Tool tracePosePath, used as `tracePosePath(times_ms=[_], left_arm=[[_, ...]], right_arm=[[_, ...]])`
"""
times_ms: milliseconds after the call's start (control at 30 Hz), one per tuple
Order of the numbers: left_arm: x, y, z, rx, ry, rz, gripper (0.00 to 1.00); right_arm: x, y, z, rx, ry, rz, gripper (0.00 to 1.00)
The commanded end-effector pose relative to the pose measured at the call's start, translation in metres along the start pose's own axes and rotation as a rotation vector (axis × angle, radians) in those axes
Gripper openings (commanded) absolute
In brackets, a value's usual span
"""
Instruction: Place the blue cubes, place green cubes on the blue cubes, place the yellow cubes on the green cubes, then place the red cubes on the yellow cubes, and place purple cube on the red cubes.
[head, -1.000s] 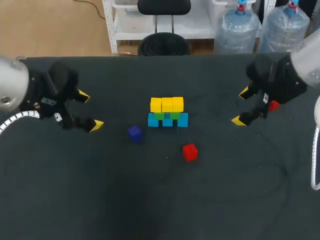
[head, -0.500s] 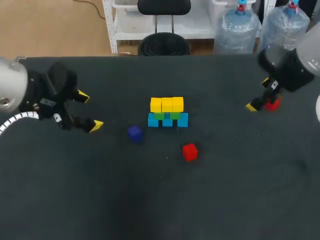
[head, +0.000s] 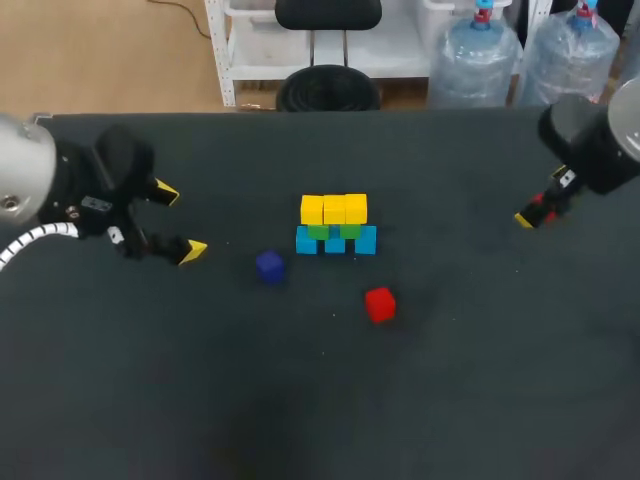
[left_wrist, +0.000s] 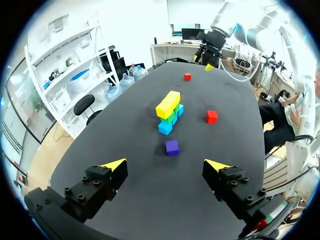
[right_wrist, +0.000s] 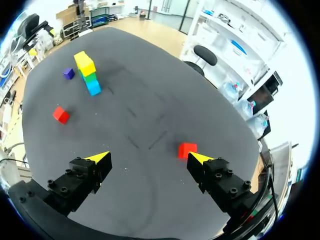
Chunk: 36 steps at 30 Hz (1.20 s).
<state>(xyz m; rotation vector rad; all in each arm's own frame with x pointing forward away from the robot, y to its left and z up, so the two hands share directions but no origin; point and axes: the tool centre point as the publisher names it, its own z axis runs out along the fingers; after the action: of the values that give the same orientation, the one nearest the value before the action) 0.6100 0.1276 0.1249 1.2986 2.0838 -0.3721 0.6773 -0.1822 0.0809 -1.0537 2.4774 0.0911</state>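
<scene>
I am looking at the dark bench (head: 300, 400), which is carrying four things directly. A row of blue cubes (head: 335, 245) is sitting near its middle. A purple cube (head: 269, 265) is lying near the row's left end. A red cube (head: 380, 304) is resting nearer the robot's side, and a second red cube (right_wrist: 187, 150) is lying well apart, toward the right edge.

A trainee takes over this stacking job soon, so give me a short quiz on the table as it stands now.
1. True or false: the row of yellow cubes has nothing on top of it.
2. Which loose cube lies just ahead of the right gripper, close by one of its open fingers? A: a small purple cube. B: a small red cube. C: a small green cube.
3. How many red cubes lie loose on the black table?

Key: 1 true. 2 B. 3 two: the one by the right gripper and the other red cube in front of the stack.
</scene>
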Motion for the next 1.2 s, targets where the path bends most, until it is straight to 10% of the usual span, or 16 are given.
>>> tracePosePath(times_ms=[33, 600, 1200], left_arm=[[0.002, 0.001, 0.0, 0.003, -0.008, 0.002, 1.0], [0.002, 0.001, 0.0, 0.003, -0.008, 0.002, 1.0], [0.002, 0.001, 0.0, 0.003, -0.008, 0.002, 1.0]], right_arm=[[0.003, -0.007, 0.002, 0.054, 0.006, 0.015, 1.0], [-0.006, 0.014, -0.004, -0.15, -0.068, -0.23, 1.0], [0.011, -0.042, 0.021, -0.005, 0.07, -0.059, 1.0]])
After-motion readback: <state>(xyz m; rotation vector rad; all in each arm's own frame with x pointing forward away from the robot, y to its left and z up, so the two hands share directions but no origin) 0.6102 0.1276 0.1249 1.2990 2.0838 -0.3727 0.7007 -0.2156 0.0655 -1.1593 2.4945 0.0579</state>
